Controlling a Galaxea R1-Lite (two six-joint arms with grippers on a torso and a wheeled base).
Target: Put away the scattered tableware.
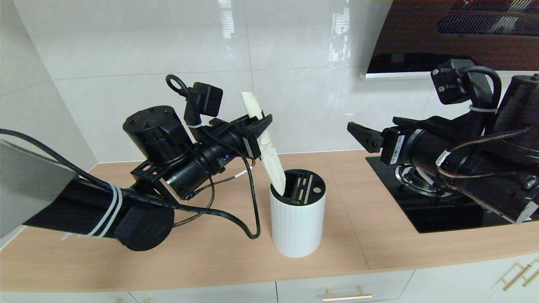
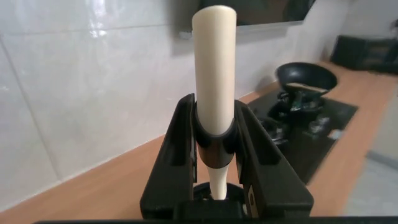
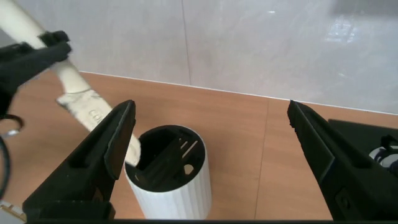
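Here, a tiled wall (image 1: 126, 42) backs the wooden worktop (image 1: 202, 261), with a dark hood (image 1: 421, 38) high on the right and a black hob (image 1: 446, 214) set into the worktop below it. White drawers (image 1: 345, 290) with brass pulls run under the front edge. The left gripper (image 1: 261, 126) hangs over the middle of the worktop, above and just left of the holder (image 1: 297, 223), and its jaws are clamped tight on the rounded handle of a cream knife (image 1: 271, 158). The right gripper (image 1: 365, 135) is held over the left side of the hob, to the right of the holder and well apart from it, its jaws spread wide with nothing between them. The holder, a white ribbed cylinder with a black slotted top, stands upright on the worktop between the two arms, near the hob's left edge. The knife is tilted, its handle leaning up toward the wall, and its blade tip dips into the large opening on the left of the holder's top. A dark pan (image 2: 306, 76) sits on a burner of the hob.
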